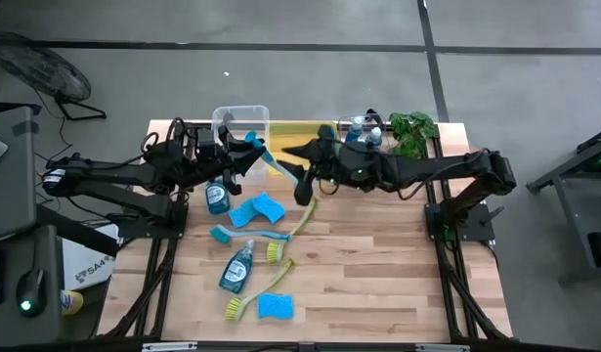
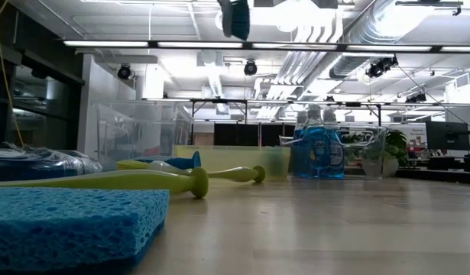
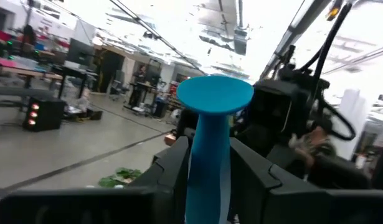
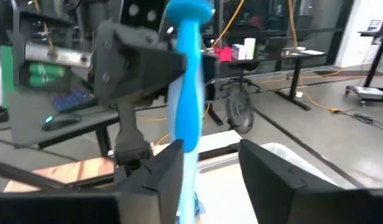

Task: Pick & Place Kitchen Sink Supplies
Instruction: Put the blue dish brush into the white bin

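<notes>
The left gripper [image 3: 207,168] clamps a blue brush [image 3: 210,143] beside the clear bin [image 1: 239,119]; the right gripper [image 4: 210,165] stands parted around it. A mistimed handover could drop it.

We note a porous matt blue foam sponge [image 2: 70,221] on the smooth pale wooden plank table [image 2: 319,229]; clear glossy plastic soap bottles [image 2: 317,151].

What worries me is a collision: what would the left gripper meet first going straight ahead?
Probably the right gripper, close behind the blue brush handle that the left gripper is shut on; the depth between them is unclear.
</notes>
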Robot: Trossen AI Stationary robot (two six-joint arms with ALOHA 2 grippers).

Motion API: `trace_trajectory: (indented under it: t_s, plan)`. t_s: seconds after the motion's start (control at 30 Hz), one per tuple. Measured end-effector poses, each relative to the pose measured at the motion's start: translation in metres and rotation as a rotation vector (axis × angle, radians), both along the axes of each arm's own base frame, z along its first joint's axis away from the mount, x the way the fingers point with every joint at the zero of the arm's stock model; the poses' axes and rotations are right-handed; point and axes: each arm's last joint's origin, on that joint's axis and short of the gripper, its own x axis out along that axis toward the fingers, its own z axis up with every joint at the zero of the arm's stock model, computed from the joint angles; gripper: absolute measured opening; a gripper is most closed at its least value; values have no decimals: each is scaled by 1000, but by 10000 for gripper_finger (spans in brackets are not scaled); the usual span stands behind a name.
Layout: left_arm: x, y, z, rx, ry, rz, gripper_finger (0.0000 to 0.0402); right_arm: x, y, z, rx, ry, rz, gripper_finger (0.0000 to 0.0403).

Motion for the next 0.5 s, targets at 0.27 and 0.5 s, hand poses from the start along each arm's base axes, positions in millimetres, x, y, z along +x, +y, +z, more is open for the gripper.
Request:
trace_trajectory:
  t_s: [0.27, 0.5]
  plan:
    - [-6, 5, -5, 23, 109, 196, 83, -26, -2, 20, -3, 2, -45, 197]
    - [-25, 28, -6, -18, 164, 342, 82, -36, -2, 21, 50, 38, -48, 196]
